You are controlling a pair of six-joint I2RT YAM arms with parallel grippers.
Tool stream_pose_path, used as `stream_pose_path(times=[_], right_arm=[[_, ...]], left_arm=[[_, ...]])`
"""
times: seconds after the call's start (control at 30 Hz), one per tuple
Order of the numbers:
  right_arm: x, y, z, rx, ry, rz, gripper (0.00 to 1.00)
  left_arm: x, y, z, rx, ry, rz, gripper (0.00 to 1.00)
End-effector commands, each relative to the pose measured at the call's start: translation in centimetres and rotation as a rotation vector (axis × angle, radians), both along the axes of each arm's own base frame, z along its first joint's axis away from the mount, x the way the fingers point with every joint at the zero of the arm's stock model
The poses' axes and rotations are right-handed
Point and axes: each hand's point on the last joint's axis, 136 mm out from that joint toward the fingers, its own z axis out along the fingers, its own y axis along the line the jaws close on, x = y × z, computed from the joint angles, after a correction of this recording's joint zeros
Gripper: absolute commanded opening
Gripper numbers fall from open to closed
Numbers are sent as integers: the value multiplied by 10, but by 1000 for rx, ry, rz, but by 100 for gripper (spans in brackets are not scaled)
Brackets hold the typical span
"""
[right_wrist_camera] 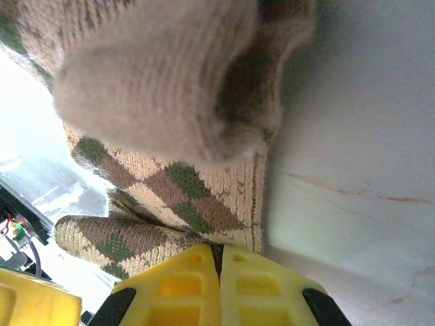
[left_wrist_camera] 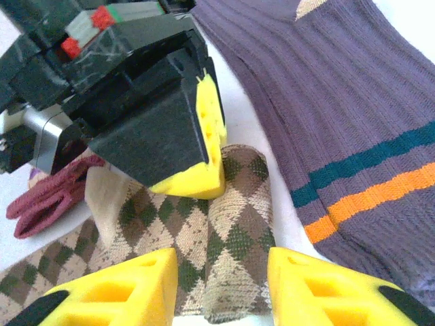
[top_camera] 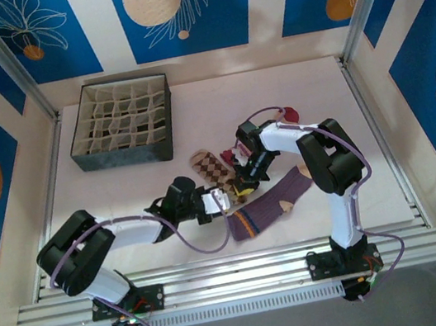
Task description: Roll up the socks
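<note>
The brown-tan checkered sock [top_camera: 208, 164] lies mid-table, its near end folded into a short roll [left_wrist_camera: 238, 224]. My left gripper [left_wrist_camera: 221, 261] is open, its yellow fingers [left_wrist_camera: 129, 288] standing on either side of that roll. My right gripper [top_camera: 246, 180] is shut, its yellow tips [left_wrist_camera: 197, 156] pressed onto the checkered sock [right_wrist_camera: 170, 183] just beyond the roll. The purple ribbed sock [top_camera: 269, 205] lies flat to the right, with teal and orange stripes [left_wrist_camera: 367, 183]. A dark red sock end [left_wrist_camera: 47, 200] rests to the right of the checkered one. A red toe [top_camera: 290, 111] peeks out behind the right arm.
A dark grid-divided box [top_camera: 123, 122] stands at the back left of the white table [top_camera: 346, 125]. Metal rails [top_camera: 238, 281] run along the near edge by the arm bases. Bare table surface lies left of the socks and along the right side.
</note>
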Motion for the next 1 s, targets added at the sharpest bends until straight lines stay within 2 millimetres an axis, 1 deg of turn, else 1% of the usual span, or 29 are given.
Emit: stream_pose_path(times=[0.0,0.23,0.5,0.57,0.6,0.67,0.7,0.77,0.83,0.9,0.97], right_arm=[[-13,-13,-19,-90,50,31,0],[-15,-13,-21,-89,66,33,0],[-16,-11,-18,-74,62,45,0],[-16,-11,-18,-72,63,47,0],[-17,-11,-18,-75,64,48,0],[-17,-11,-18,-75,62,50,0],[-17,-12,-17,-76,55,50,3],[-13,-12,-13,-71,26,44,14],[-6,-12,-2,-34,-28,23,27],[2,-12,12,12,-86,-11,33],[9,-14,24,59,-135,-49,36]], left_arm=[[2,-7,-3,33,-74,-35,38],[-5,-12,-25,97,-68,-64,38],[-4,-13,-43,130,-53,-48,37],[-4,-13,-45,131,-46,-40,31],[-4,-12,-46,131,-41,-37,25],[-6,-12,-47,134,-25,-38,8],[-8,-12,-48,137,-9,-44,0],[-12,-11,-48,140,37,-48,0],[-17,-12,-47,139,124,-46,0],[-23,-11,-47,125,234,-51,0],[-25,-11,-45,98,349,-42,0]])
